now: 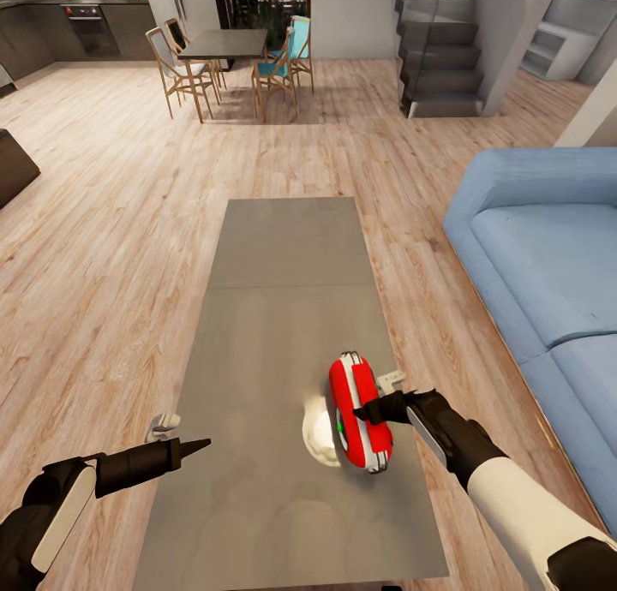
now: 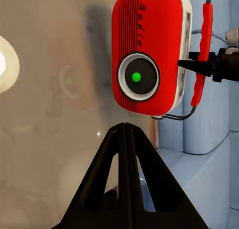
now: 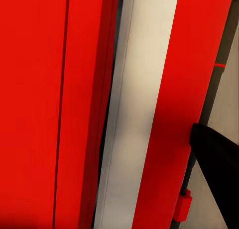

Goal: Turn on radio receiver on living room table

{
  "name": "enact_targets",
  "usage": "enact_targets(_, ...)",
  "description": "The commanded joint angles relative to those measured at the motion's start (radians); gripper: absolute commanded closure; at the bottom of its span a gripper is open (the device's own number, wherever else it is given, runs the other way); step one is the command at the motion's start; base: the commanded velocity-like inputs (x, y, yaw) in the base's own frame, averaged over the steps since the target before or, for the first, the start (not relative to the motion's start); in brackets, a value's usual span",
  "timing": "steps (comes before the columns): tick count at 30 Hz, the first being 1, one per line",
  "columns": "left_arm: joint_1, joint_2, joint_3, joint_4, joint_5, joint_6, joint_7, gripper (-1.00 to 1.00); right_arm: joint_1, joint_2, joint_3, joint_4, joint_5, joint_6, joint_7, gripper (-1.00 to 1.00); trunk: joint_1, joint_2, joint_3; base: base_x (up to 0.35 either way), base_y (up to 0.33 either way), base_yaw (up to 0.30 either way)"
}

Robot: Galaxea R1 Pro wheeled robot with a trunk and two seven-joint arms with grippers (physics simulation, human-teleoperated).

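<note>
Right claw (image 1: 377, 409) pressed against the right side of the radio receiver (image 1: 360, 424), black tips touching its red top handle (image 2: 201, 55). Clenched around the handle, not merely resting on it. Showed one dark finger (image 3: 216, 159) lying hard beside the red strap in the right wrist view, nothing more.

Left claw (image 1: 195, 444) clenched to a point and empty, poised over the left edge of the worktop (image 1: 283, 257), well apart from the radio and aimed at its face.

Radio receiver held just above the worktop by the right claw, toward the near end, close to the right long edge, handle turned to the blue sofa (image 1: 548, 257) side. Faced the left claw squarely, with the round dial (image 2: 138, 76) in plain sight and a small green light (image 2: 136, 76) glowing at its centre.

Step in hand, as judged: steadying the radio with the right claw while switching it on. Green light suggested power possibly already on, though not certain. Next move, if any needed: short, straight reach of the closed left tip to the dial centre, gentle enough not to push the radio away, right claw kept as a brace behind it.
</note>
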Motion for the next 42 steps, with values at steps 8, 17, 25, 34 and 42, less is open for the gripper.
enact_targets(8,0.000,0.000,0.000,0.000,0.000,0.000,0.000,1.00,0.000,-0.001,0.000,0.014,-0.005,-0.015,-0.001,-1.00,0.000,0.000,0.000,0.000,0.000,0.000)
enact_targets(17,0.000,0.000,0.000,0.000,0.000,0.000,0.000,1.00,0.000,-0.001,0.000,0.015,-0.005,-0.016,-0.002,-1.00,0.000,0.000,0.000,0.000,0.000,0.000)
enact_targets(25,0.000,-0.001,0.000,0.000,0.000,0.000,0.000,1.00,0.000,-0.003,0.000,0.010,-0.001,-0.014,0.001,-1.00,0.000,0.000,0.000,0.000,0.000,0.000)
enact_targets(34,0.000,-0.002,0.000,0.000,0.000,0.000,0.000,1.00,0.000,-0.010,0.001,-0.174,0.002,0.161,0.009,-1.00,0.000,0.000,0.000,0.000,0.000,0.000)
enact_targets(42,0.000,-0.002,0.000,0.000,-0.001,0.000,0.000,1.00,0.000,-0.011,-0.083,-0.513,0.003,0.503,0.006,-1.00,0.000,0.000,0.000,0.000,0.000,0.000)
